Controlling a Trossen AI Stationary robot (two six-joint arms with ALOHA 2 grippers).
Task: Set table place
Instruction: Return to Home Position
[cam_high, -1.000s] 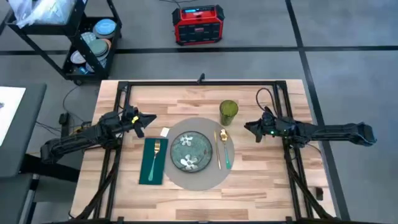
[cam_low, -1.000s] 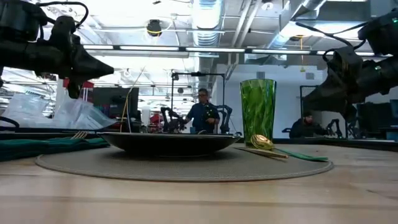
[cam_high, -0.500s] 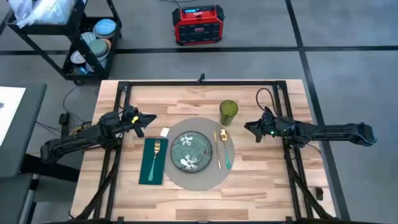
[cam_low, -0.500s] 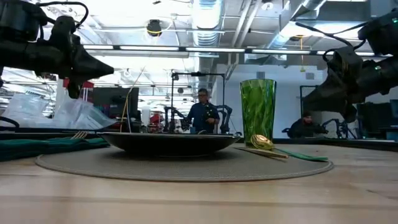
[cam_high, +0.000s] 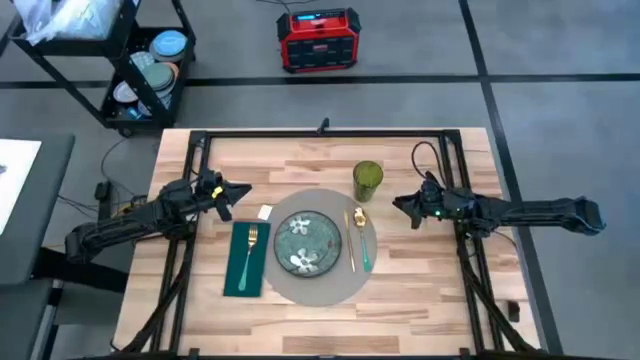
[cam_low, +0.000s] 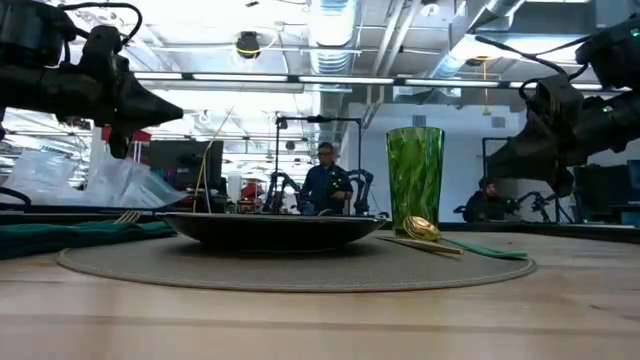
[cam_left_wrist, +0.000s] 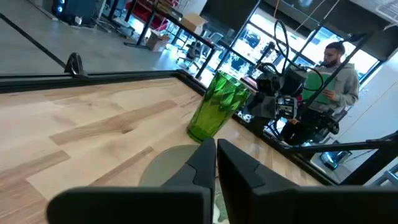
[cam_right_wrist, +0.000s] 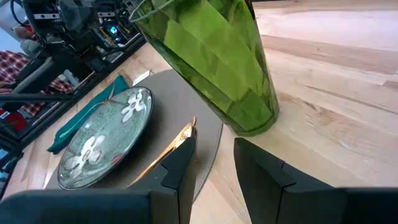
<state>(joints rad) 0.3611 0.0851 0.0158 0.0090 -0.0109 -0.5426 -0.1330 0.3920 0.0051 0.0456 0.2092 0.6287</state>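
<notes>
Left gripper (cam_high: 243, 188) hangs over table (cam_high: 430, 300), left of mat, holds nothing. In left wrist view we see its fingers almost together, only thin slit. Right gripper (cam_high: 397, 205) hangs right of mat, empty. Right wrist view shows clear gap between fingers; from high view we cannot judge this. Round grey mat (cam_high: 325, 290) at table middle carries green plate (cam_high: 306, 242) and spoon (cam_high: 360, 235). Green cup (cam_high: 367, 179) stands just beside mat edge. Low view adds person (cam_low: 326, 180) in room behind.
</notes>
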